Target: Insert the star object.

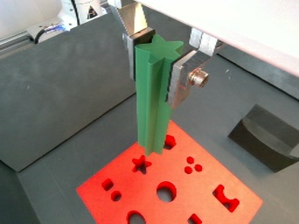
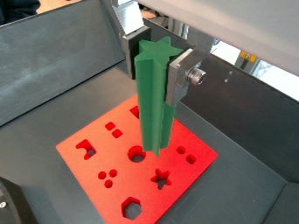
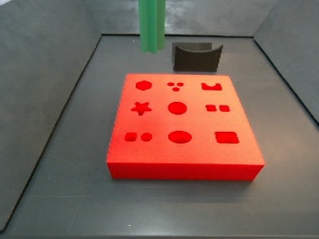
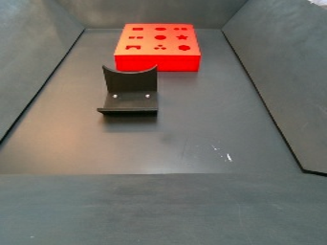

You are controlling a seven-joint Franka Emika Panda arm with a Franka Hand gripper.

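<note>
gripper (image 1: 156,54) clamping star object (image 1: 155,96), seemingly clear above red block (image 3: 182,128)

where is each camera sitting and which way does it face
Wrist view: on the arm's wrist, looking down the star object held in the gripper onto the red block; silver fingers show.
Wrist view: same mount, opposite side of the rod; fingers show.
Side view: high, facing the red block's front; only the rod's lower end shows, above the block's far edge.
Side view: beyond the dark grey curved block, looking over it; no robot visible.
Both side views share block and curved block.
</note>
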